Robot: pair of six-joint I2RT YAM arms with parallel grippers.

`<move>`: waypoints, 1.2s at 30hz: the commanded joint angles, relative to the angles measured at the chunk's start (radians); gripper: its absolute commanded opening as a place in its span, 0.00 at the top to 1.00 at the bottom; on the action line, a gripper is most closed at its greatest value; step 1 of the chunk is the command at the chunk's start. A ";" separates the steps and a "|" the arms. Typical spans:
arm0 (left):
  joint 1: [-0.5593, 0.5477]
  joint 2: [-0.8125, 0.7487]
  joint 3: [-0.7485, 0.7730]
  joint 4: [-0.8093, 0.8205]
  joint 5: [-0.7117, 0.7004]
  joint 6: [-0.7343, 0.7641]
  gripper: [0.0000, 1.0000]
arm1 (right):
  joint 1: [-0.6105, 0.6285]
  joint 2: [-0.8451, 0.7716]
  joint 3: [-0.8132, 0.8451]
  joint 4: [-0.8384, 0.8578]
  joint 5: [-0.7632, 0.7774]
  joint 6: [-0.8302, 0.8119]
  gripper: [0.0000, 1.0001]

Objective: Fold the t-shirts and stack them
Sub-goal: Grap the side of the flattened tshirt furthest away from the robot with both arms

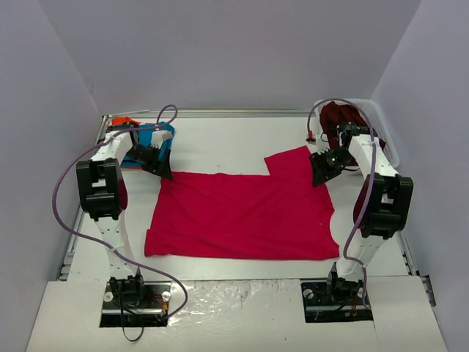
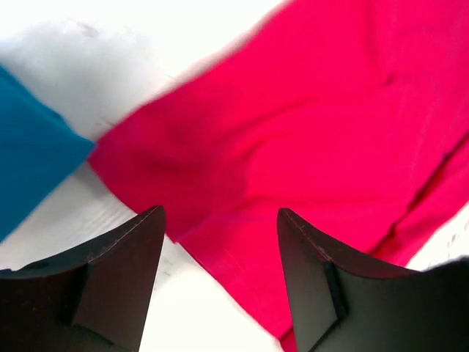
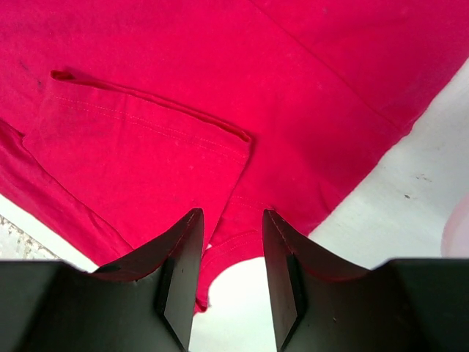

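Where the arms cross the overhead view, the wrist views supply the missing detail.

1. Crimson-pink t-shirt (image 1: 242,213): spread flat on the tabletop (image 1: 220,143), with one sleeve jutting from its far right corner.
2. Left tool (image 2: 220,213): at the shirt's far left corner. Overhead, its jaws cannot be made out. The left wrist view, somewhat blurred, shows them released and wide apart above the corner's edge. Contact with the cloth cannot be told.
3. Right tool (image 3: 231,213): at the shirt's far right sleeve. Only the right wrist view shows its jaws, which are released with a narrower gap; the sleeve's hem lies under that gap, not pinched. The same view alone shows a flap of sleeve folded back with a stitched hem.
4. Blue t-shirt (image 1: 157,136): just beyond the shirt's far left corner, partly hidden by the left arm. The left wrist view shows its corner meeting the crimson-pink shirt's edge.
5. Orange t-shirt (image 1: 124,120): only a sliver shows, beyond the blue one.
6. Dark maroon t-shirt (image 1: 338,116): bunched in the white mesh basket (image 1: 385,139) beyond the shirt's far right corner, partly hidden by the right arm.
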 commanded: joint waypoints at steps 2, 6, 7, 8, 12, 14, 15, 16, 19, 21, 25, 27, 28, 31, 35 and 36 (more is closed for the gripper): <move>0.036 -0.045 -0.009 0.180 0.005 -0.202 0.39 | 0.011 0.005 -0.014 -0.019 0.004 0.008 0.66; 0.038 -0.042 -0.021 0.247 -0.022 -0.257 0.39 | 0.015 0.011 -0.011 -0.018 0.005 0.009 0.66; 0.038 -0.041 -0.021 0.255 -0.025 -0.265 0.39 | 0.017 0.012 -0.012 -0.018 0.007 0.009 0.66; 0.038 -0.038 -0.022 0.273 -0.031 -0.273 0.39 | 0.017 0.015 -0.012 -0.018 0.007 0.009 0.67; 0.038 -0.016 -0.007 0.283 -0.040 -0.288 0.39 | 0.020 0.017 -0.015 -0.016 0.013 0.011 0.67; 0.036 0.001 0.000 0.276 -0.038 -0.288 0.39 | 0.020 0.017 -0.017 -0.015 0.016 0.012 0.67; 0.036 0.005 0.001 0.276 -0.031 -0.287 0.39 | 0.022 0.018 -0.017 -0.015 0.018 0.014 0.67; 0.036 0.008 0.002 0.276 -0.031 -0.286 0.39 | 0.020 0.017 -0.017 -0.015 0.019 0.014 0.67; 0.036 0.022 -0.004 0.277 -0.031 -0.285 0.40 | 0.020 0.020 -0.017 -0.015 0.024 0.019 0.67; 0.036 0.028 -0.003 0.266 -0.031 -0.277 0.42 | 0.020 0.021 -0.015 -0.015 0.025 0.020 0.67; 0.036 0.024 -0.025 0.258 -0.032 -0.267 0.47 | 0.020 0.028 -0.017 -0.013 0.030 0.020 0.68; 0.036 0.022 -0.035 0.252 -0.028 -0.257 0.49 | 0.022 0.032 -0.018 -0.013 0.030 0.020 0.67; 0.036 0.019 -0.047 0.257 -0.029 -0.254 0.50 | 0.023 0.035 -0.018 -0.013 0.030 0.019 0.68; 0.036 0.022 -0.059 0.272 -0.048 -0.256 0.51 | 0.026 0.041 -0.018 -0.013 0.030 0.019 0.68; 0.035 0.047 -0.056 0.284 -0.063 -0.268 0.45 | 0.029 0.049 -0.018 -0.012 0.038 0.019 0.68; 0.036 0.057 -0.055 0.286 -0.063 -0.271 0.44 | 0.029 0.049 -0.020 -0.013 0.039 0.019 0.68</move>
